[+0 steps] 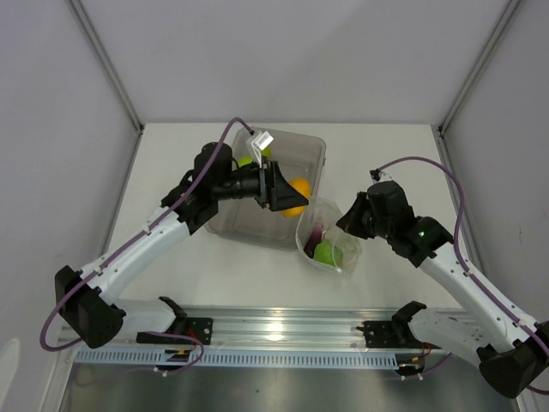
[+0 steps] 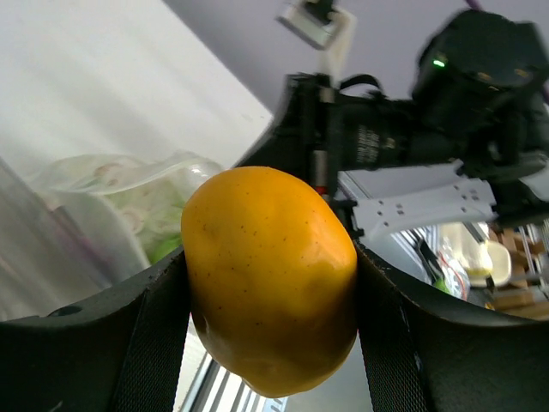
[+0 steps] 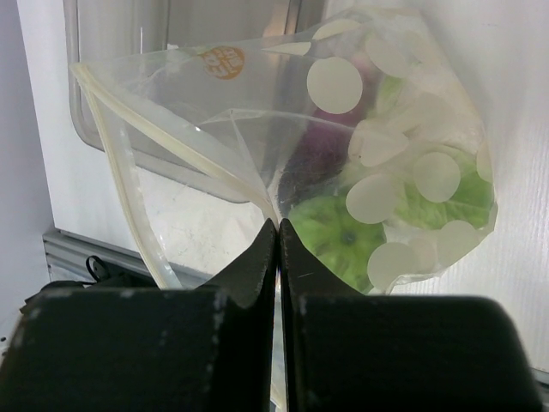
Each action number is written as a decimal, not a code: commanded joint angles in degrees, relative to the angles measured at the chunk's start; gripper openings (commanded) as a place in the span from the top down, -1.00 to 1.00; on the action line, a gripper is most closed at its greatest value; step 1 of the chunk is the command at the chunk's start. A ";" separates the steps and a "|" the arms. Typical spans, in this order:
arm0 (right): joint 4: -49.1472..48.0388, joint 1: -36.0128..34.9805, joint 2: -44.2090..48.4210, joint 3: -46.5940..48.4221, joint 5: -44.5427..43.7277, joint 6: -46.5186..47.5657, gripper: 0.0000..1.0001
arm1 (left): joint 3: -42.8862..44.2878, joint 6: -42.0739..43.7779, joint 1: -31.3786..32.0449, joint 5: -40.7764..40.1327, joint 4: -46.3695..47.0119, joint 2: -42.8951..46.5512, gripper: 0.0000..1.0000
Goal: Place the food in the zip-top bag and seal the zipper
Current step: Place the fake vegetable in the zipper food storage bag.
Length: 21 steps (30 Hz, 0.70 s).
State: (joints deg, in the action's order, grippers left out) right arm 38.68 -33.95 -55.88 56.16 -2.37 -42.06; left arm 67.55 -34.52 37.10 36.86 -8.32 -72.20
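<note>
Orange fruit (image 2: 270, 326) is sitting clamped in the left claw (image 1: 281, 193), hanging over the tray (image 1: 244, 225) beside the zip-top bag (image 3: 214, 146). Right claw (image 3: 277, 257) is pinching the bag's rim tight, apparently propping its mouth open on the counter (image 1: 386, 146); green fruit (image 3: 330, 236) is lying inside.

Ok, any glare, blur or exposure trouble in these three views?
Top external: evenly lit, soft shadows, one glare patch on the metal rail. Left wrist: the orange fruit is sharp, while the right arm behind it is soft. Right wrist: the zip-top bag is crisp, but the right tool is nearly black, without detail.
</note>
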 commanded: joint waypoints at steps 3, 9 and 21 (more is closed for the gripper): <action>-0.71 0.29 1.47 0.70 0.79 -1.00 1.00 | 1.27 0.25 3.15 6.56 7.43 1.28 0.99; -0.09 0.29 1.65 3.69 1.32 -1.44 1.00 | 2.06 1.12 5.08 1.73 3.93 -0.04 0.99; -0.71 0.21 1.47 7.99 1.67 -1.88 1.00 | 1.70 -0.72 10.09 -11.61 -4.59 -4.70 0.99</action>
State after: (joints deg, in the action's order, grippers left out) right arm 39.22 -33.89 -55.16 60.66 -0.99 -43.51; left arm 67.61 -35.09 46.22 30.63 -10.09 -75.85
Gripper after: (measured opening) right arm 0.008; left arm 0.698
